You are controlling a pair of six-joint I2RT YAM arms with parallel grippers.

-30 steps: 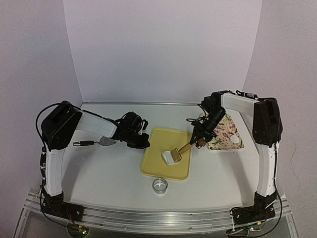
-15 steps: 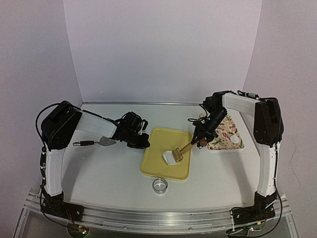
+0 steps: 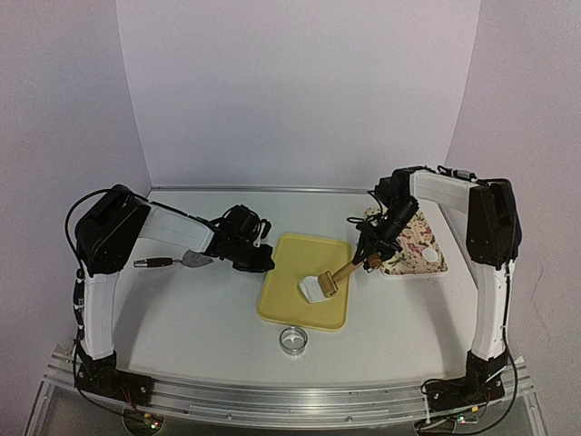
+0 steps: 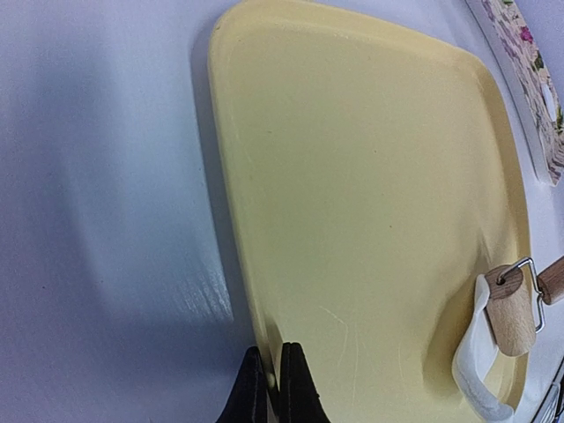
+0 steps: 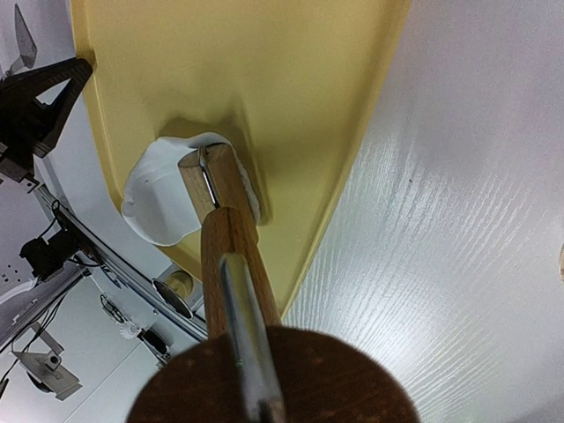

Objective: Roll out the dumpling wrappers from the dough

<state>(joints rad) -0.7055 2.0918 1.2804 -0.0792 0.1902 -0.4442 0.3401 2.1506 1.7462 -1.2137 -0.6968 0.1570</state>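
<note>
1. Top view: the yellow tray is seen mid-counter. Its left rim is pinched by the left tool, whose jaws are fully closed. The wooden handle of the roller is gripped by the right tool, its jaws partly closed around it. The roller's head is laid on the white dough on the tray. One dumpling wrapper is seen on the flowered plate, right of the tray. A ring cutter is set just in front of the tray, and a scraper lies to the left.
2. Left wrist view: the fingertips are shown pressed together on the tray's rim. The dough is curled up against the roller's head.
3. Right wrist view: the roller's head is seen on the dough beside the tray's rim. The right tool's fingers cannot be made out.
</note>
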